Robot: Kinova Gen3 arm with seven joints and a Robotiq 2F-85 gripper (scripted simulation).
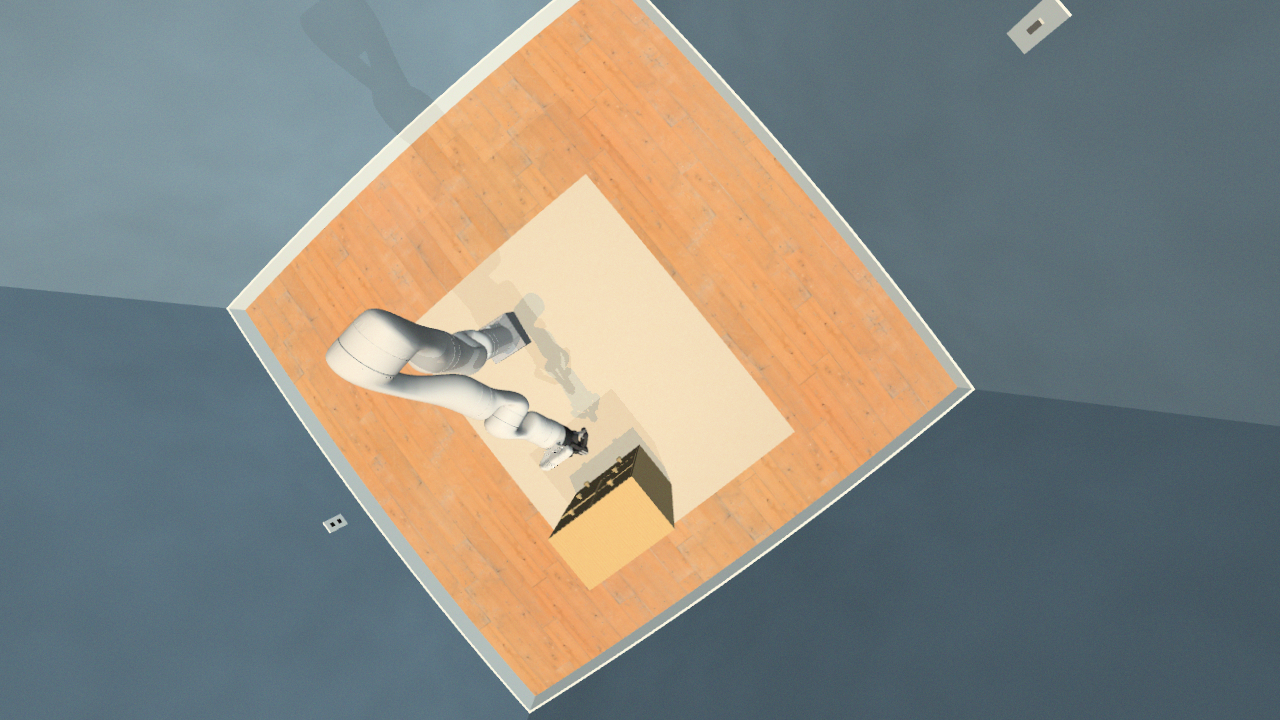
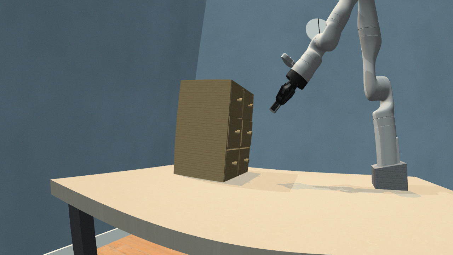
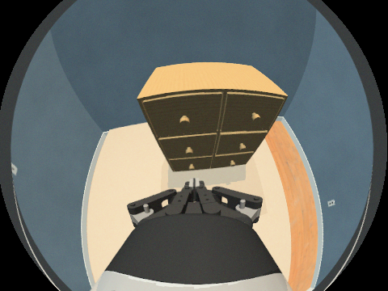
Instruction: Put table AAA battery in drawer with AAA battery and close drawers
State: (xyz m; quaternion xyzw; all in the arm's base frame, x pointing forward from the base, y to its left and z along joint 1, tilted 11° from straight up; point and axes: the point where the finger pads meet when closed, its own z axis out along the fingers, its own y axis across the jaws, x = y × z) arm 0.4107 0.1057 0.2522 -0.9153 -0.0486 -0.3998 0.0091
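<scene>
The small wooden chest (image 2: pixel 212 130) stands on the table with two columns of three drawers, all pushed in, each with a small light knob. It also shows in the top view (image 1: pixel 617 505) and in the wrist view (image 3: pixel 212 119). My gripper (image 2: pixel 274 107) is shut and empty. It hangs in the air in front of the chest's top row, a short way off the drawer fronts, pointing down toward them. In the wrist view the shut fingertips (image 3: pixel 196 187) sit below the bottom drawers. No AAA battery shows in any view.
The arm's grey base block (image 2: pixel 389 176) stands on the table at the right. The table's front edge (image 2: pixel 190 221) curves near the camera, and its near edge is the long one on the right in the top view.
</scene>
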